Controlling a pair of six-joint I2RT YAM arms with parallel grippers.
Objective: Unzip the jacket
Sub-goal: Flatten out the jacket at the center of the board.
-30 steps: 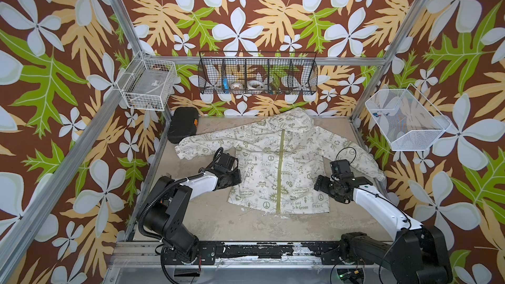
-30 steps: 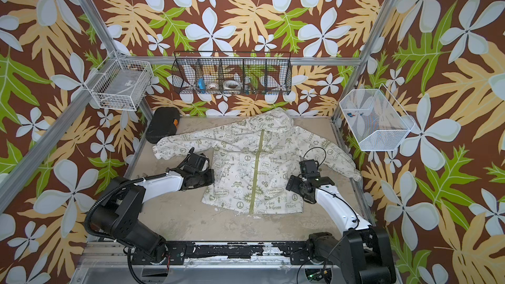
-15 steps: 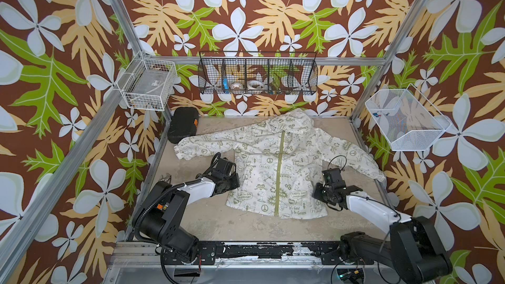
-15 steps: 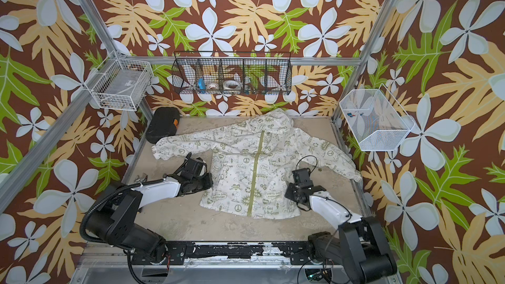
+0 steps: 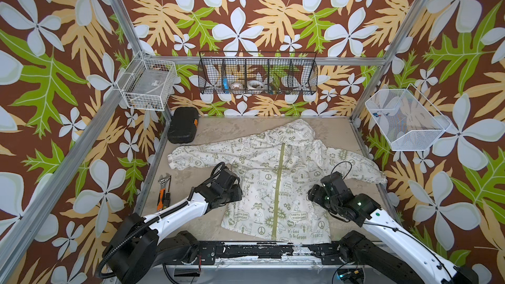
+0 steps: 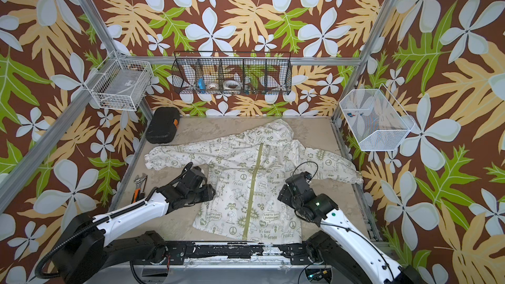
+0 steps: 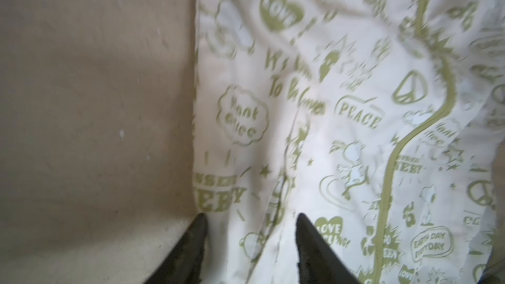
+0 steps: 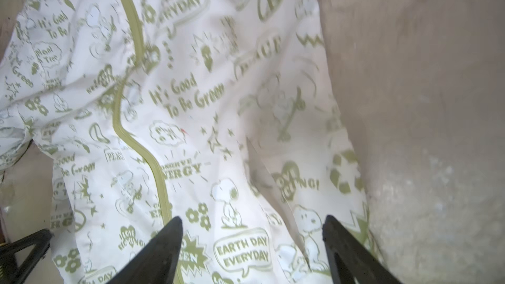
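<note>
**A:** What has changed in the last second?

**B:** Both arms have let go. Each was pinched on one side of the child-size cream-white hooded jacket (image 5: 295, 214) with the olive-green cartoon print. They drew it toward the near edge of the sandy-beige surface (image 5: 333, 132). It now lies flat and front-up, with the hem at that near edge, the hood toward the back wall and the sleeves spread.

**A:** So the unzipping is under way?

**B:** No. The olive-green front zipper (image 5: 278, 184) runs closed from collar to hem. I'd call that pull smoothing and positioning. The slider, presumably up by the collar, is too small to make out.

**A:** And the left jaws?

**B:** They are parted fairly wide and empty. In the left wrist view one black fingertip (image 7: 196, 230) is over bare surface and the other over cloth, straddling the jacket's side edge. I cannot tell whether they brush the fabric.

**A:** The right jaws?

**B:** Those are wide too and hold nothing. They are poised over the cloth just inside the opposite side edge.
</note>
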